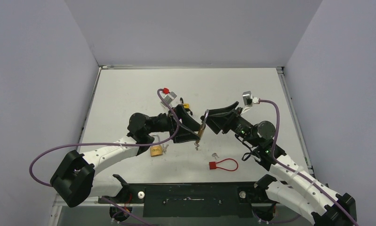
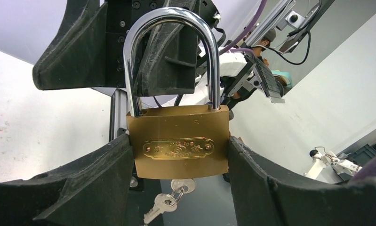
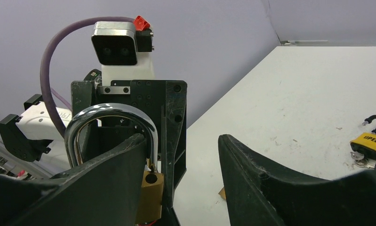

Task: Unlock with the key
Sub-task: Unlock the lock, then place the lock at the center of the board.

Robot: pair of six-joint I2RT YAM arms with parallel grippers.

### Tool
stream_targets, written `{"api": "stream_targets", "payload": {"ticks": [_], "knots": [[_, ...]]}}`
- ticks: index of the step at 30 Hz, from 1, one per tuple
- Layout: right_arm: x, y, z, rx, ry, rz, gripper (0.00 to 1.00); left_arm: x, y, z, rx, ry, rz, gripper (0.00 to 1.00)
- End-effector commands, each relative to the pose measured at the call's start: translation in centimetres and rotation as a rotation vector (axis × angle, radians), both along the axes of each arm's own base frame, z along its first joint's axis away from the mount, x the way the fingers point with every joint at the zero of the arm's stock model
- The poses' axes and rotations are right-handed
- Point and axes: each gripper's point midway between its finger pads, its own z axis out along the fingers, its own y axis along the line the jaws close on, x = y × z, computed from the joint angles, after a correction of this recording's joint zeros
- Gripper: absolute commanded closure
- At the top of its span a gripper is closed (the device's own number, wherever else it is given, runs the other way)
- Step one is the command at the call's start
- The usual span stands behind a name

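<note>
The left gripper (image 1: 191, 128) is clamped on the brass padlock (image 2: 179, 148), one finger pressed against each side of its body, and holds it upright in the air above the middle of the surface (image 1: 252, 94). The chrome shackle (image 2: 132, 70) is seated in the body at only one leg. A key (image 2: 182, 186) sticks out of the padlock's underside, and a second key (image 2: 158, 205) hangs from it on a ring. The right gripper (image 1: 211, 117) faces the left one from the other side of the padlock, its jaws wide apart and holding nothing; in the right wrist view one of its fingers (image 3: 106, 174) overlaps the shackle and the other stands well clear. On the surface lie a yellow padlock (image 3: 368, 142) behind the grippers, another brass padlock (image 1: 156, 151) beside the left arm, a red cable lock (image 1: 223, 165) and a pair of loose keys (image 1: 215, 155) just beside it.
</note>
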Motion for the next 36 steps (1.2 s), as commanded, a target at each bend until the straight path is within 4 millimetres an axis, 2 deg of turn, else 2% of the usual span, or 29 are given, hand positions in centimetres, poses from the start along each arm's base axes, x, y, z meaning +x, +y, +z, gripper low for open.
{"api": "stream_targets", "payload": {"ticks": [1,6,8,11,12,15,18,23,26,30,36], "knots": [[-0.6,0.0,4.2,0.078,-0.103,0.025,0.46,-0.5,0.8,5.1,-0.139,-0.149,0.021,1.0],[-0.4,0.1,4.0,0.077,-0.094,0.022,0.52,-0.2,0.7,5.0,-0.125,-0.154,0.034,1.0],[-0.2,0.1,3.9,0.072,-0.085,0.016,0.61,-0.1,0.6,5.1,-0.123,-0.154,0.04,1.0],[0.4,0.1,3.2,0.04,-0.065,-0.008,0.82,0.5,0.5,4.9,-0.114,-0.155,0.073,1.0],[0.7,-0.1,2.7,0.02,-0.045,-0.026,0.88,0.9,0.4,4.5,-0.099,-0.152,0.094,1.0],[2.0,-1.1,0.6,-0.049,0.022,-0.119,0.99,3.3,0.2,3.1,-0.022,-0.138,0.22,1.0],[3.1,-2.6,-2.2,-0.128,0.105,-0.227,1.0,6.1,0.7,0.5,0.099,-0.123,0.362,1.0],[3.2,-4.0,-5.9,-0.209,0.183,-0.28,1.0,10.5,2.8,-4.6,0.324,-0.097,0.587,1.0],[2.8,-4.1,-7.1,-0.219,0.212,-0.273,1.0,13.0,4.3,-7.7,0.459,-0.079,0.727,1.0],[2.9,-4.1,-7.9,-0.218,0.244,-0.272,1.0,14.8,5.0,-10.5,0.562,-0.071,0.801,1.0],[5.4,-5.7,-10.6,-0.263,0.384,-0.398,1.0,18.1,5.2,-14.5,0.73,-0.028,0.892,1.0]]}}
